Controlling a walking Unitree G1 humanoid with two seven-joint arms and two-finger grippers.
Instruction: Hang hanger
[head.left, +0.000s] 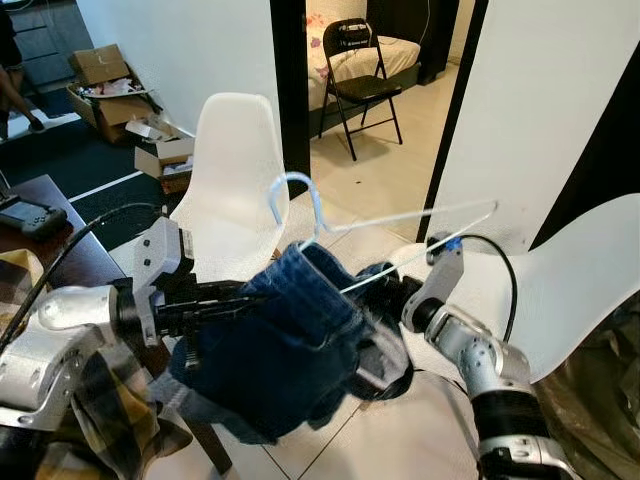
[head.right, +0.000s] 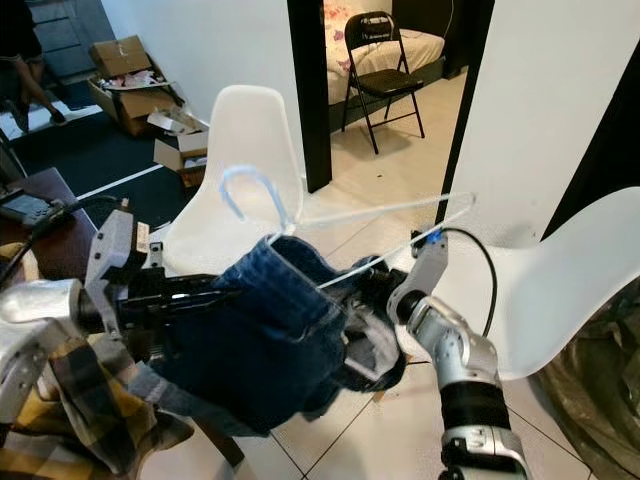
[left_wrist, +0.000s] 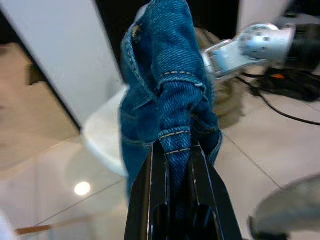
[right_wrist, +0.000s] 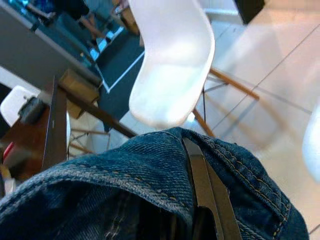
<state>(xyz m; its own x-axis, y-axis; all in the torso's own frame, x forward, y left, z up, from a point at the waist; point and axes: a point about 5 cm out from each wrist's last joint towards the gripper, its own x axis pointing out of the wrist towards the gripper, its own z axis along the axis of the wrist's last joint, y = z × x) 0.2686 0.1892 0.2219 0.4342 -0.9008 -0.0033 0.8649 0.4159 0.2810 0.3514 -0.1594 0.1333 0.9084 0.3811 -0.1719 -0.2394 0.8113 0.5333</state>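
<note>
A thin white wire hanger (head.left: 400, 217) with a pale blue hook (head.left: 296, 196) floats in front of me, tilted, its long bar reaching right. Blue jeans (head.left: 290, 350) hang bunched beneath the hook end and cover that part of the wire. My left gripper (head.left: 245, 298) comes in from the left and is shut on a fold of the denim (left_wrist: 172, 100). My right gripper (head.left: 388, 290) meets the jeans from the right, where the hanger's lower wire runs down to it. Denim (right_wrist: 150, 190) drapes over it and hides its grip.
A white shell chair (head.left: 235, 170) stands just behind the hanger and another (head.left: 585, 270) at right. A black door frame (head.left: 290, 90) opens onto a room with a black folding chair (head.left: 360, 70). Cardboard boxes (head.left: 110, 90) and a dark table (head.left: 50, 235) lie left.
</note>
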